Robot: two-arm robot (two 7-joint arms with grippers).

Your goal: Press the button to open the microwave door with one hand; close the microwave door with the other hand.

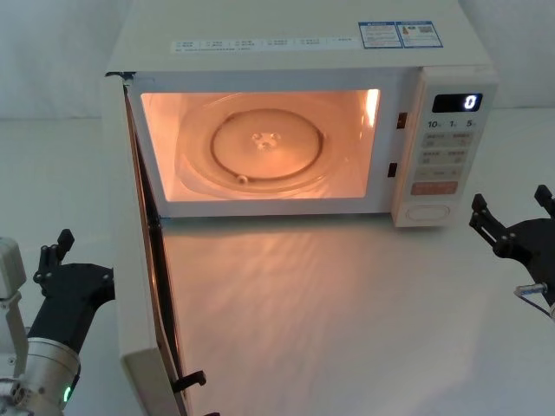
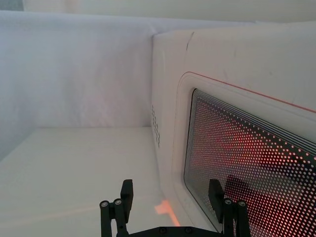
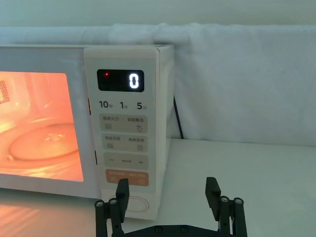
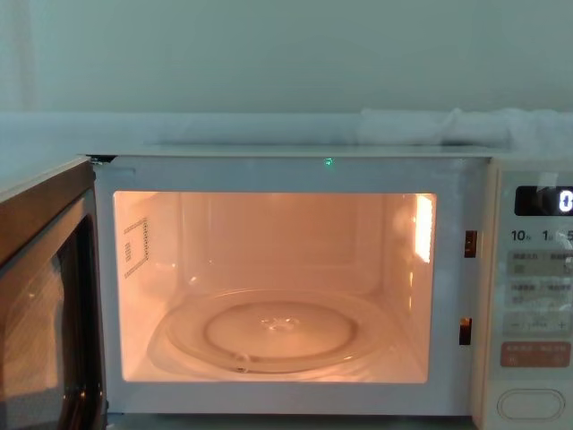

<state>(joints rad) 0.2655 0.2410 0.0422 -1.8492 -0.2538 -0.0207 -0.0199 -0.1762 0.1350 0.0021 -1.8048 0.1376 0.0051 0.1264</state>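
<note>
Microwave door wide open, cavity lit.

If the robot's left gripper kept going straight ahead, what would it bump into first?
Probably the open microwave door: the left gripper, fingers open, points along its outer face, right beside it. Depth is unclear.

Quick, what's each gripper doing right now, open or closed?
Left gripper: open, empty, beside the open microwave door.
Right gripper: open, empty, before the button.
</note>
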